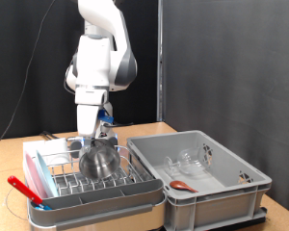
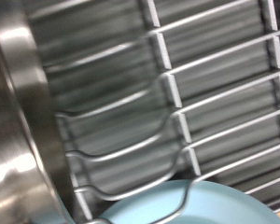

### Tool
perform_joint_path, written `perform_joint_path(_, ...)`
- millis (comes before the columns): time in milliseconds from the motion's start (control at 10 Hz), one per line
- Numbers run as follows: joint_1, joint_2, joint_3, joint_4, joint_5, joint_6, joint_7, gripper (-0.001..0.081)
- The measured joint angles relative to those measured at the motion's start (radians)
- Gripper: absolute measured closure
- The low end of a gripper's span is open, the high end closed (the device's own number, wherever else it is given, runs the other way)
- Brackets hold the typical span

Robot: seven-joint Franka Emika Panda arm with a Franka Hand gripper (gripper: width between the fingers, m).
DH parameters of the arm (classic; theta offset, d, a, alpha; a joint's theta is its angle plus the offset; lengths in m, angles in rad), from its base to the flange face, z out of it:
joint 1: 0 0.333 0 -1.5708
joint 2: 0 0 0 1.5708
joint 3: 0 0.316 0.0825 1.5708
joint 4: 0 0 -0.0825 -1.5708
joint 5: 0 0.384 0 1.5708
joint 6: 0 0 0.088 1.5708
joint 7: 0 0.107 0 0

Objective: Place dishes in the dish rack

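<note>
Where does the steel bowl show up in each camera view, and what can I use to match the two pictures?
Exterior view: the steel bowl sits in the dish rack, low and left of centre, right under the gripper.
Wrist view: the bowl's shiny curved wall fills one edge of the picture, close up.
Shared landmark: the rack's silvery wire grid, beside the bowl in both views.
</note>
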Motion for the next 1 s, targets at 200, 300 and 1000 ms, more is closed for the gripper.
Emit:
perform_joint_path(200,-0.001,0.082,0.001,0.063,-0.015,0.007,0.03,-0.0005)
perform_joint_path(300,-0.001,0.118,0.001,0.091,-0.019,0.008,0.036,-0.0005)
perform_joint_path(1000,0.001,0.221,0.015,0.165,0.003,0.004,0.024,-0.0005)
